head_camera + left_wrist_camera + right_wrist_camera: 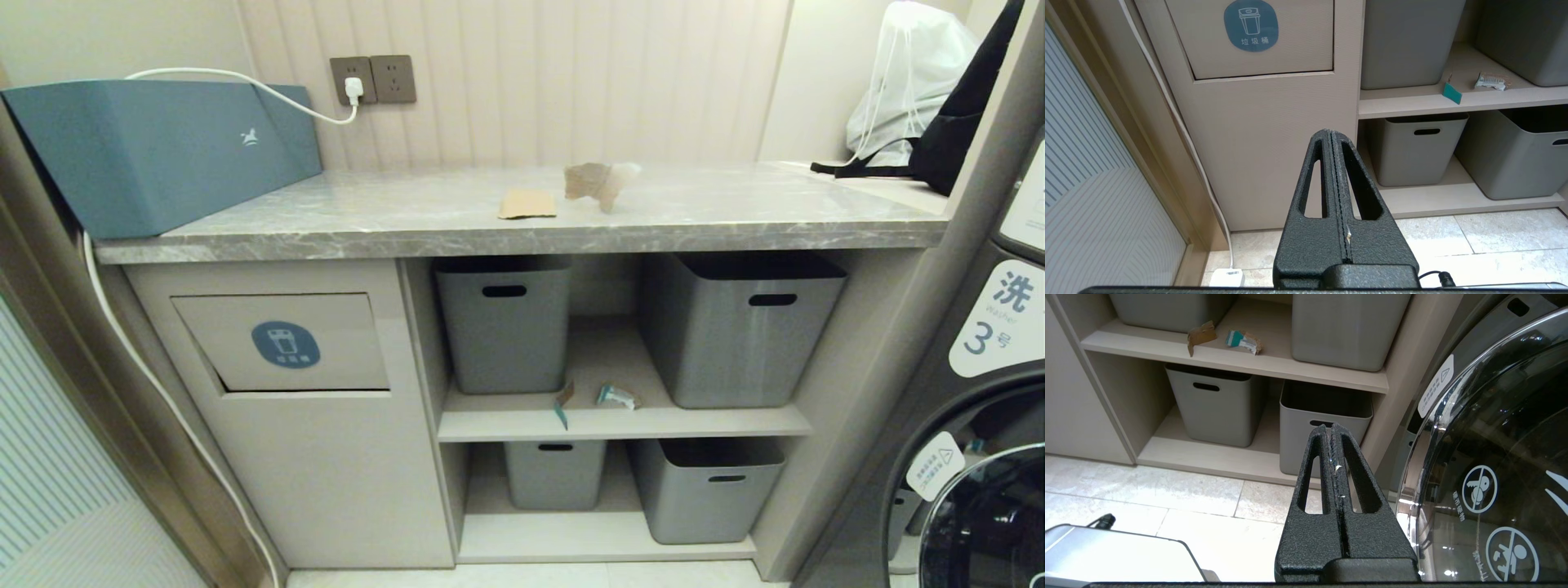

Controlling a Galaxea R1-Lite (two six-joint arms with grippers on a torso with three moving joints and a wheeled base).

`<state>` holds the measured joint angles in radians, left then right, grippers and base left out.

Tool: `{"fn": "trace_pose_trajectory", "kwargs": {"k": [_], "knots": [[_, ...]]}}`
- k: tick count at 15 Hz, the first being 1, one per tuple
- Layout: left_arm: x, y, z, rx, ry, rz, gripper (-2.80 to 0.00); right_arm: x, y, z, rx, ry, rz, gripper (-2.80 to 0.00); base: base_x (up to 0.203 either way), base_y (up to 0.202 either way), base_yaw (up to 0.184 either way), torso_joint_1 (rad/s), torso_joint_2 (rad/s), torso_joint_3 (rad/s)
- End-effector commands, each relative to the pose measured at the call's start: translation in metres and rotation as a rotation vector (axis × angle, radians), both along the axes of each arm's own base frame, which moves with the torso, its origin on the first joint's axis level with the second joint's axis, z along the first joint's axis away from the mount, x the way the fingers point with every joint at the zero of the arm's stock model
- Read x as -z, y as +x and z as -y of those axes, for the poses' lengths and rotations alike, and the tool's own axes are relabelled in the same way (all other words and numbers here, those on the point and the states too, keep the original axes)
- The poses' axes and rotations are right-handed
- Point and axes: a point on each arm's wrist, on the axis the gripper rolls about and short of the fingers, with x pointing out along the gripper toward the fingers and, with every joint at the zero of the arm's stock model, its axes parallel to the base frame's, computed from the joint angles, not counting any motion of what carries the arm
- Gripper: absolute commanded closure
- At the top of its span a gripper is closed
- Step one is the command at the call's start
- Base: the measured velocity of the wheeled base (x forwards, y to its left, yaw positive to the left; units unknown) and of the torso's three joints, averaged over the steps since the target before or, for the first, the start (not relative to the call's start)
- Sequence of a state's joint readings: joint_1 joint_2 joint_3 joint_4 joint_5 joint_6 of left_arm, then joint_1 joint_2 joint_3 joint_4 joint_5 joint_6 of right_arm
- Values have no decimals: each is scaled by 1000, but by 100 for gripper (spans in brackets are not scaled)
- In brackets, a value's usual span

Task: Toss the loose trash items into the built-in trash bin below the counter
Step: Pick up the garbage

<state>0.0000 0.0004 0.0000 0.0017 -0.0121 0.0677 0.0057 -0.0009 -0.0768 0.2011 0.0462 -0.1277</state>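
spanned the upper middle of the head view: counter (457, 214). sat lower left beneath it, flap down: built-in trash bin (282, 343). lay centre on the slab, just apart: two brown scraps (527, 204). rested mid-frame on the upper shelf between tubs: teal sliver (562, 404), crumpled wrapper (616, 397). hung low, pressed together, empty: left gripper (1332, 134), right gripper (1331, 428).

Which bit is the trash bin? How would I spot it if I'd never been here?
Find the long grey marble counter along the wall. Look under its left end, below the teal-blue box: the built-in trash bin is the beige cabinet front with a rectangular flap. Unlike the open grey tubs on the shelves beside it, it carries a round blue sticker with a white bin picture.
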Motion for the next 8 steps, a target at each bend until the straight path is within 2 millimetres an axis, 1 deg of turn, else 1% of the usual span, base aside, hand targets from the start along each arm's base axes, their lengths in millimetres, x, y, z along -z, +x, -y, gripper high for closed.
{"fn": "trace_pose_trajectory", "kwargs": {"k": [1, 2, 4, 8], "knots": [[0, 0, 0, 0, 0, 2, 0, 0, 0, 0, -2, -4, -2, 0, 0, 0, 0, 0, 0, 0], [0, 0, 0, 0, 0, 1, 0, 1, 0, 0, -1, -4, -4, 0, 0, 0, 0, 42, -112, -80], [0, 0, 0, 0, 0, 2, 0, 1, 0, 0, 6, -4, -4, 0, 0, 0, 0, 106, -307, -210], [0, 0, 0, -1, -2, 4, 0, 1, 0, 0, 7, -4, -4, 0, 0, 0, 0, 157, -434, -270]]}}
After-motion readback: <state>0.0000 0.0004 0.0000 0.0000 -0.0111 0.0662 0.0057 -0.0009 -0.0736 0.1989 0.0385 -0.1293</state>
